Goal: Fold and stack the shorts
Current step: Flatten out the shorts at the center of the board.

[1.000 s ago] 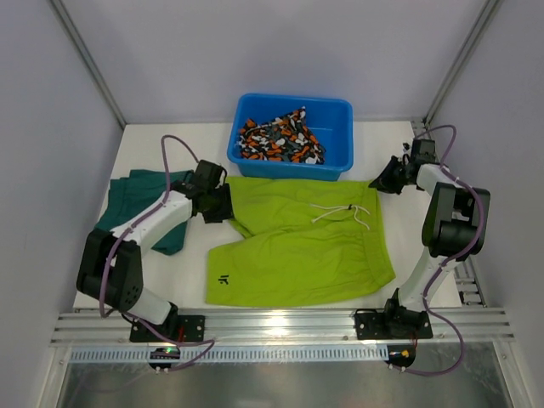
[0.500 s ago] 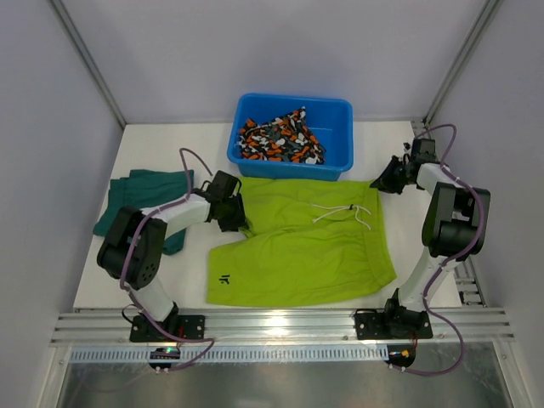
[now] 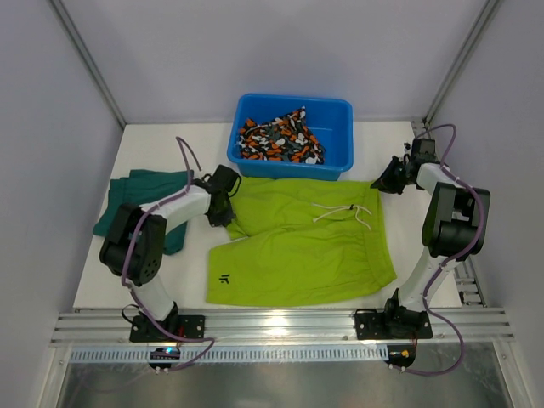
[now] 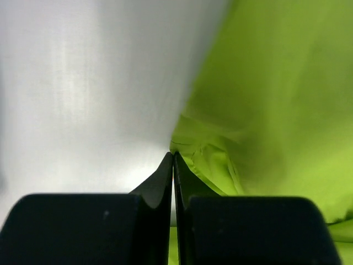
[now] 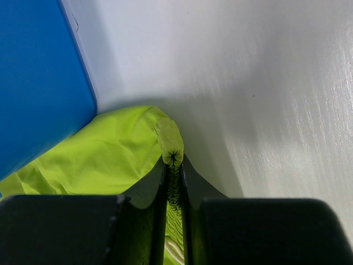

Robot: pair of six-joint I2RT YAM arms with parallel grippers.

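The lime yellow-green shorts (image 3: 297,246) lie spread flat in the middle of the table, drawstring up. At their far left leg corner my left gripper (image 3: 227,210) is shut, and the left wrist view shows the hem of the lime cloth (image 4: 265,110) pinched at the very tips (image 4: 174,155). My right gripper (image 3: 380,183) is shut on the bunched waistband corner (image 5: 171,138) at the far right. The dark teal-green shorts (image 3: 127,200) lie folded at the left. The camouflage shorts (image 3: 280,140) sit crumpled in the tub.
The blue plastic tub (image 3: 340,161) stands at the back centre, touching the lime shorts' far edge, and its wall (image 5: 38,83) rises just left of my right gripper. White walls close the table on three sides. The arm bases stand on the metal rail (image 3: 272,327) at the front.
My left gripper came down at the lime shorts' leg corner and shut on it. The right arm has not moved.
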